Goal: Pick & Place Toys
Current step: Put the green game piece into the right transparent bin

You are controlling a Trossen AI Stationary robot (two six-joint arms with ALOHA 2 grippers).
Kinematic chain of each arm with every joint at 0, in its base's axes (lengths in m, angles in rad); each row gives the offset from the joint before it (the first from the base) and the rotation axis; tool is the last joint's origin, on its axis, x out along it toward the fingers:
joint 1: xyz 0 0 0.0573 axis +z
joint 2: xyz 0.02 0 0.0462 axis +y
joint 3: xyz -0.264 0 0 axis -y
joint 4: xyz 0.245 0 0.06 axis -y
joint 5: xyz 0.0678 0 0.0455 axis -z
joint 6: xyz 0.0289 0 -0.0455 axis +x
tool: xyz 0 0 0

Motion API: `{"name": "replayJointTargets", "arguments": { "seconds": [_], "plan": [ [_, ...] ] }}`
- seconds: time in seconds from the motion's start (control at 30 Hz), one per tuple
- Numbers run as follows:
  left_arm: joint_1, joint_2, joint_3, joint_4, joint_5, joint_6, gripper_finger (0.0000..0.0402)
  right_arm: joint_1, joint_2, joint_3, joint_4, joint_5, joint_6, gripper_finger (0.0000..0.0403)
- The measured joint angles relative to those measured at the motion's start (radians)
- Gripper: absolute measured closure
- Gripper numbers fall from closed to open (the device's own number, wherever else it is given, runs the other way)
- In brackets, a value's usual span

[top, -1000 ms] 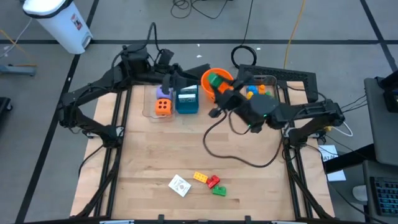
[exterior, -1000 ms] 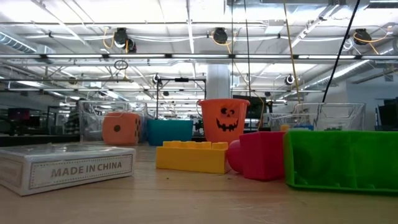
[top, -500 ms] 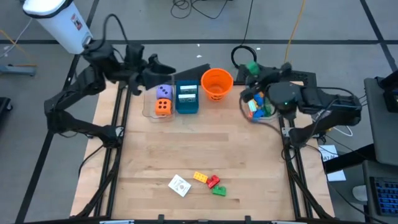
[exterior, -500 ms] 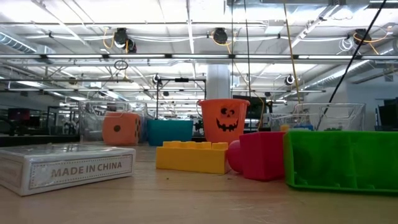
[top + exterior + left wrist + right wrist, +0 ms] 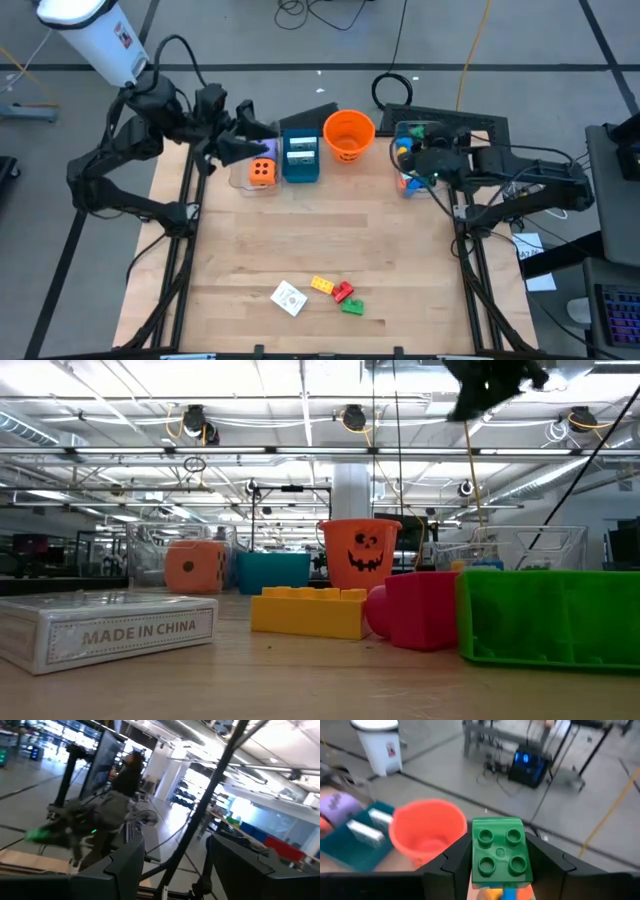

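Note:
My right gripper (image 5: 498,862) is shut on a green four-stud brick (image 5: 498,840) and hangs above the clear bin (image 5: 428,131) of bricks at the table's far right; the orange bucket (image 5: 427,832) stands just to the left. My left gripper (image 5: 175,870) is open with nothing between its fingers, raised above the far left by the clear bin with the orange die (image 5: 262,172) and purple die (image 5: 264,148). Near the front edge a white card box (image 5: 288,298), a yellow brick (image 5: 322,284), a red brick (image 5: 343,292) and another green brick (image 5: 352,308) lie flat on the wood. My right gripper pinches the green brick by two opposite side walls (image 5: 475,862) between its two fingers (image 5: 447,865). The fingers slant downward. The brick is lifted clear, its studded top turned toward the wrist camera, with the orange and blue bricks in the bin below it.
A teal box (image 5: 300,158) stands between the dice bin and the orange bucket (image 5: 349,133). The middle of the wooden table (image 5: 320,230) is bare. In the low view the near toys fill the foreground and a dark part of an arm (image 5: 490,385) shows high up.
My right gripper has carried the green brick from beside the orange bucket toward the table's right edge, rolled its wrist, and come down over the far right bin. My left gripper has drawn back toward the table's far left corner and risen a little.

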Motion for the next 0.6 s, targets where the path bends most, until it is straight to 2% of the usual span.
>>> {"name": "replayJointTargets", "arguments": {
  "seconds": [0.27, 0.43, 0.6],
  "plan": [
    [-0.075, 0.003, 0.000, 0.001, -0.010, 0.032, 0.0167, -0.115, -0.074, -0.258, 0.036, -0.175, 0.112, 0.0261],
    [-0.107, 0.003, 0.000, 0.001, -0.034, 0.038, 0.0167, -0.202, -0.109, -0.405, 0.163, -0.291, 0.118, 0.0253],
    [-0.133, 0.003, 0.000, 0.000, -0.049, 0.049, 0.0167, -0.294, -0.118, -0.523, 0.303, -0.397, 0.101, 0.0262]
  ]
}}
